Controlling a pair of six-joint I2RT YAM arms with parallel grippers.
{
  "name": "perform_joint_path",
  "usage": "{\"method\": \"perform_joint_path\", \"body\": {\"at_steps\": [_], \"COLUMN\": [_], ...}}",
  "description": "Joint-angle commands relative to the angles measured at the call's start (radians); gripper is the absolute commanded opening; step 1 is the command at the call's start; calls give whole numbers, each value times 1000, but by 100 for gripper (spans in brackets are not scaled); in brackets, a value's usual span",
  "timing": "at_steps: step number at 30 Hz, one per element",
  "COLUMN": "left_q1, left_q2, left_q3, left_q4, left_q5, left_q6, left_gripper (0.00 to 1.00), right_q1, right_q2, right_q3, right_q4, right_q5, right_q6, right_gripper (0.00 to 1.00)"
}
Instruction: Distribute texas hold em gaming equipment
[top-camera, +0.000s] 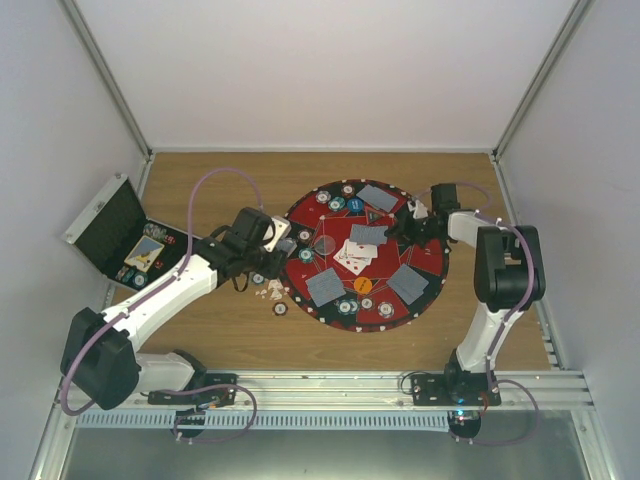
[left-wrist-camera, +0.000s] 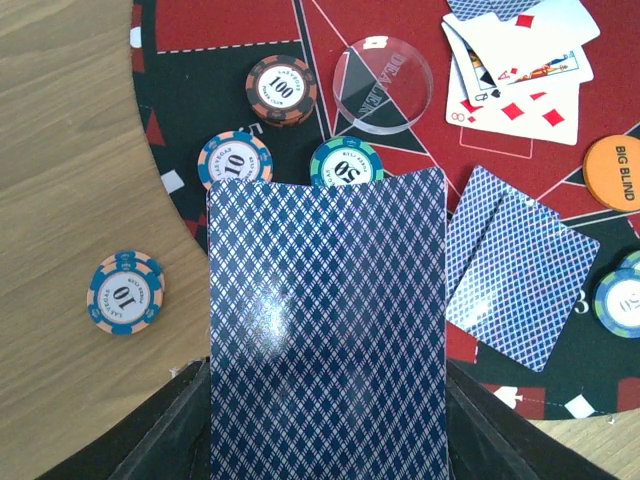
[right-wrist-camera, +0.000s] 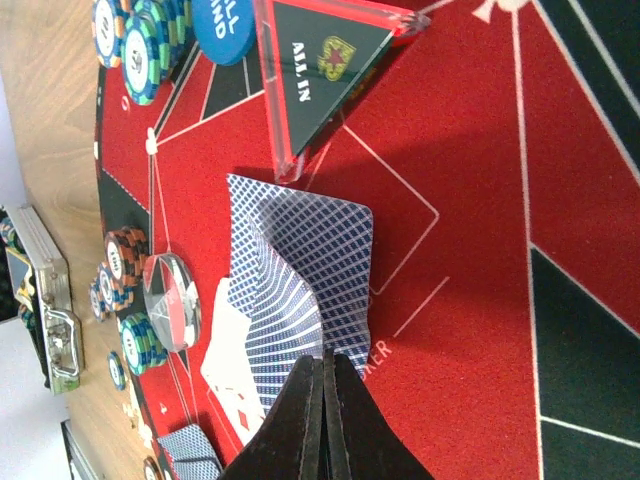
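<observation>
Left arm at the near-left rim of the mat (left-wrist-camera: 220, 25): your left tool (left-wrist-camera: 325, 372) stands part-way open and grips a blue-backed card (left-wrist-camera: 325, 330) by its two long edges (whether more cards sit under it cannot be told). The card's long axis runs straight out from the tool toward the mat's middle. Its far edge covers the near sides of the chip marked 50 (left-wrist-camera: 347, 165) and the chip marked 10 (left-wrist-camera: 235, 160), both just inside the rim. A pair of face-down cards (left-wrist-camera: 520, 270) lies just beside it to the right, and another 10 chip (left-wrist-camera: 125, 292) sits off the mat on the bare desk (left-wrist-camera: 60, 150).

Your right tool (right-wrist-camera: 325, 362) is fully closed at the edge of two curled face-down cards (right-wrist-camera: 300, 270) on the red felt; whether it nips them cannot be told.

The left arm is clearly the nearer for this seat. Any set-down likely means going forward along the card's own length and lowering it flat, short of the chips.
</observation>
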Motion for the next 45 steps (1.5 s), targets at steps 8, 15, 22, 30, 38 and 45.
{"method": "perform_joint_path", "body": {"at_steps": [8,15,22,30,38,45], "left_q1": [13,14,14,13,13,14], "left_q2": [-29,-34,-45,-54,-43,-61], "left_q3": [-16,-23,-35,-79,-155,-265], "left_q4": [27,23,18,-25,-122,-109], "left_q5": [11,6,-36,-98,-123,-114], "left_q6": [-21,-26,-76,-272,-557,-657], "left_gripper": [53,53,53,53,53,55], "right_q1": [-6,-5,-6,-6,-6,-6], "right_q2": [51,45,29,-47,-175,-277], "right_q3": [-9,-16,-18,0,40,17], "right_q4": [-25,-41,-78,-174,-239,-216], "right_q5": [1,23,52,165,305,360], "right_q6": [9,5,-18,-85,-170,-170], "right_gripper": [1,11,24,66,87,90]}}
